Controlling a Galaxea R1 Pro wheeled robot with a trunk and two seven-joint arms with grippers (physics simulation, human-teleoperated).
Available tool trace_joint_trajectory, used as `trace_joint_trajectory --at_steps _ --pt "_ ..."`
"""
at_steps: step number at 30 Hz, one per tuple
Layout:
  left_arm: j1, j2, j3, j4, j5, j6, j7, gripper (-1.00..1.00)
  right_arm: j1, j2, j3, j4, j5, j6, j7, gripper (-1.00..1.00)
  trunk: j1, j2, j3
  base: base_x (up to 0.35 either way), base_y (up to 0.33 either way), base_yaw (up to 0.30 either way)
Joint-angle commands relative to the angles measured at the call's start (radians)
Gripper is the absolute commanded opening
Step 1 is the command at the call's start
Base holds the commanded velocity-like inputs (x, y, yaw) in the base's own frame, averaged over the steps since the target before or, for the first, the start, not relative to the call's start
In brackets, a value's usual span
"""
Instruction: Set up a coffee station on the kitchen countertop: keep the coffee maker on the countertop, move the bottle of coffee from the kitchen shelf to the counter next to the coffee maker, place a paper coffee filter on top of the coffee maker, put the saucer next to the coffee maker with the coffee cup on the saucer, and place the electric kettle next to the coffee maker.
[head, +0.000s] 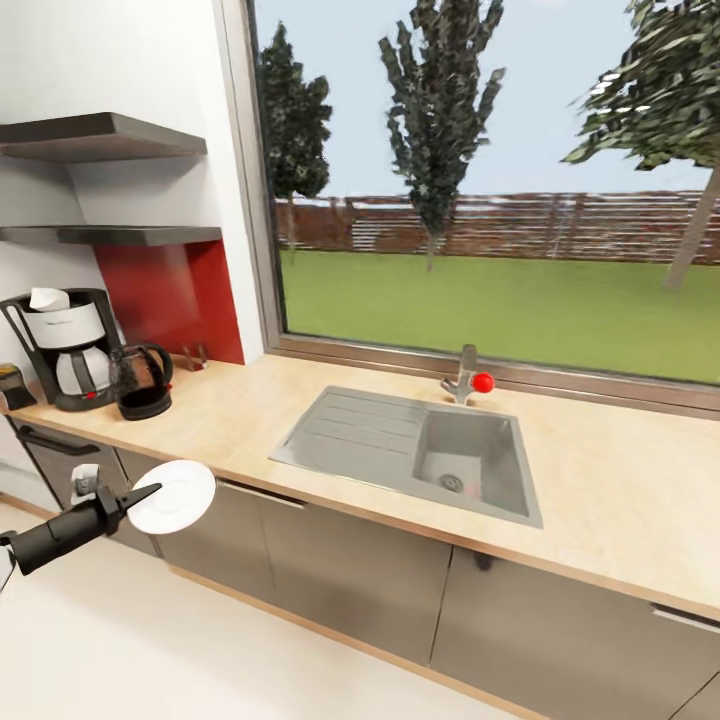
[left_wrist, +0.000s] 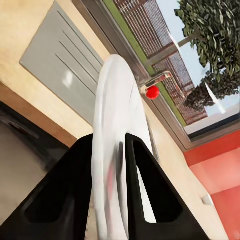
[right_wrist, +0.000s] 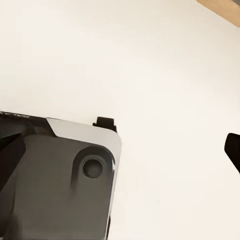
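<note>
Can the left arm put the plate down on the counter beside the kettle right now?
Probably yes. The left gripper has its fingers shut on the saucer, held in front of the kitchen countertop. The wood right of the electric kettle looks bare, with the sink farther off.

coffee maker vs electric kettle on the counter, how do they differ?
The coffee maker is taller and boxy, black with a white-grey upper body; the electric kettle is shorter, rounded and dark see-through. The coffee maker has a white paper cone on top and a small red switch low on its front; the kettle carries nothing on its lid. The coffee maker stands nearer the wall end, the kettle on its sink side. Both stand upright on the countertop, close together.
</note>
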Motion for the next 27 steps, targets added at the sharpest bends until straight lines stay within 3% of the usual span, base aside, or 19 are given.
trace_joint_trajectory --at_steps 1,12,27 --pt "-0.001 0.000 0.001 0.001 0.001 0.003 -0.001 -1.00 0.000 0.000 0.005 0.001 0.006 -0.002 0.000 1.00 0.001 -0.002 -0.002 0.003 0.304 0.000" --pt "-0.001 0.001 0.001 0.002 0.000 0.003 -0.001 -1.00 0.001 0.001 0.005 0.001 0.005 0.002 0.000 1.00 0.001 -0.002 -0.002 0.000 0.305 0.016" --pt "-0.001 0.002 0.007 0.006 -0.002 0.001 0.003 -1.00 0.001 0.012 0.005 0.001 0.005 0.004 -0.001 1.00 0.001 -0.002 -0.010 0.120 0.292 0.225"
